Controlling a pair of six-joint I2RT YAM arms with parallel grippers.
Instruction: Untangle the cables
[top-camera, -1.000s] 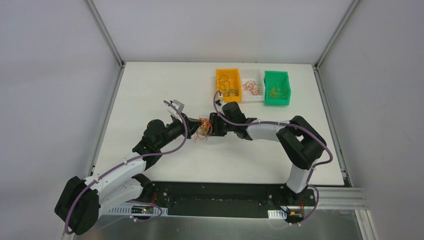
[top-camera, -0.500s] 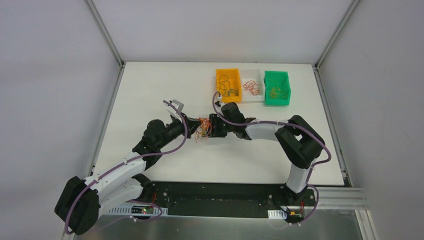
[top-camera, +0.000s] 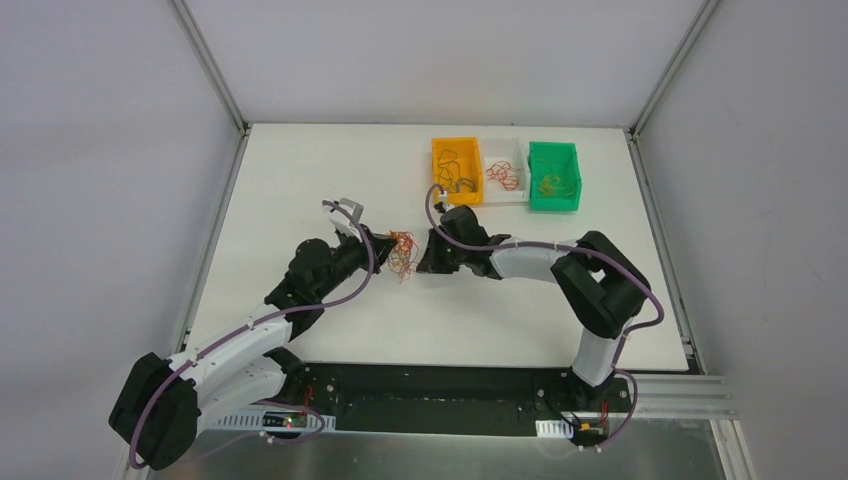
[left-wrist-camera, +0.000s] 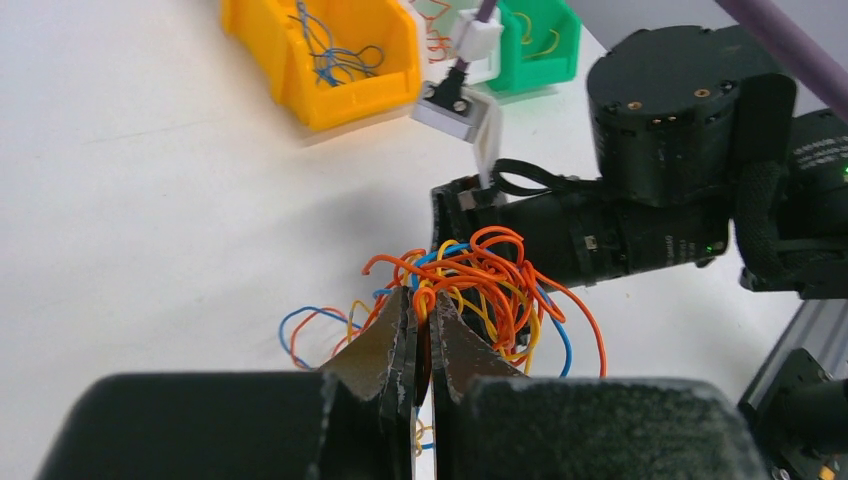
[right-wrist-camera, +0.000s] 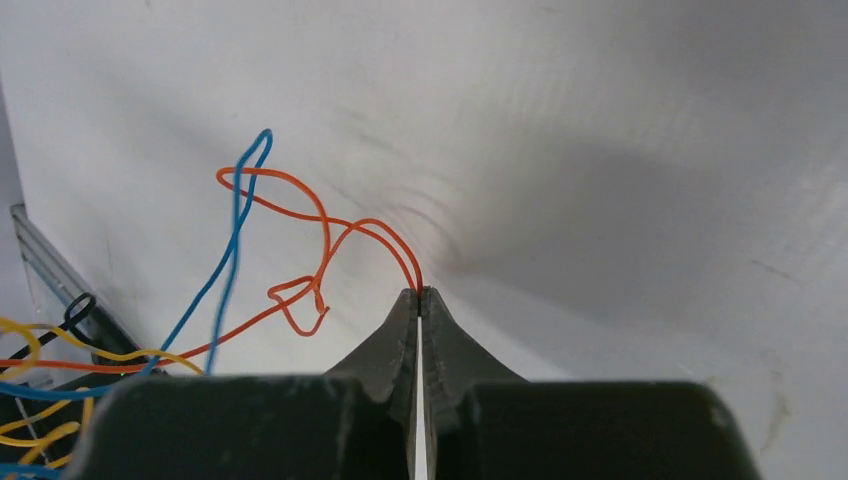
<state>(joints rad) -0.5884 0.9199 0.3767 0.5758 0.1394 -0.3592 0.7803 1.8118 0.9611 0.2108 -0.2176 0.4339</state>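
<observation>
The cables are a small clump of thin orange, blue and yellow wires at the table's middle, between my two grippers. My left gripper is shut on the clump; in the left wrist view its tips pinch an orange loop at the near edge of the clump. My right gripper sits just right of the clump. In the right wrist view its tips are shut on a single orange wire, which loops back left toward the clump. A blue wire hangs beside it.
Three bins stand at the back right: an orange bin, a white bin and a green bin, each holding a few sorted wires. The orange bin and green bin also show in the left wrist view.
The left gripper has drawn the clump slightly left and back. The right gripper has closed on an orange wire from the clump.
</observation>
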